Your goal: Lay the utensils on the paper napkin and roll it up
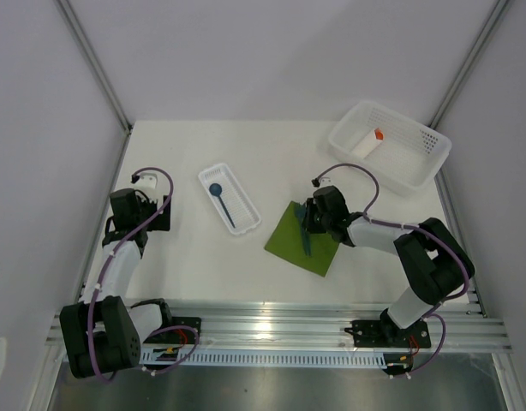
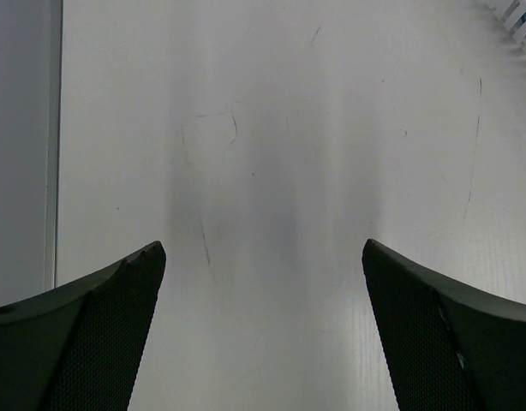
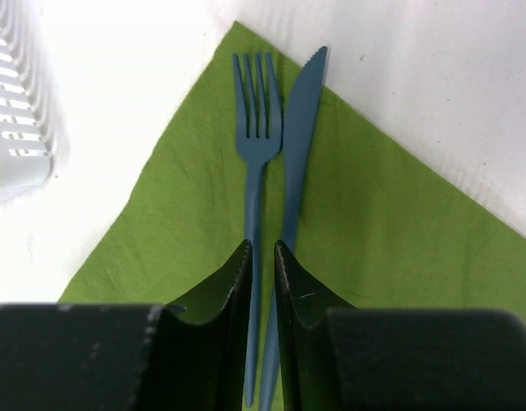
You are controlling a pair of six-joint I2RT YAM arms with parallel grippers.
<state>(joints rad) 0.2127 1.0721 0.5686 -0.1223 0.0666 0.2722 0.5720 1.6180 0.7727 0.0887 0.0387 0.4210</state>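
Napkin lies on white table, walls around

The left arm is sitting folded close to its base. The left gripper is pointing downward and holding its jaws spread wide. The right arm is reaching inward toward the left. The right gripper is hanging low, showing only a narrow gap between its jaws.
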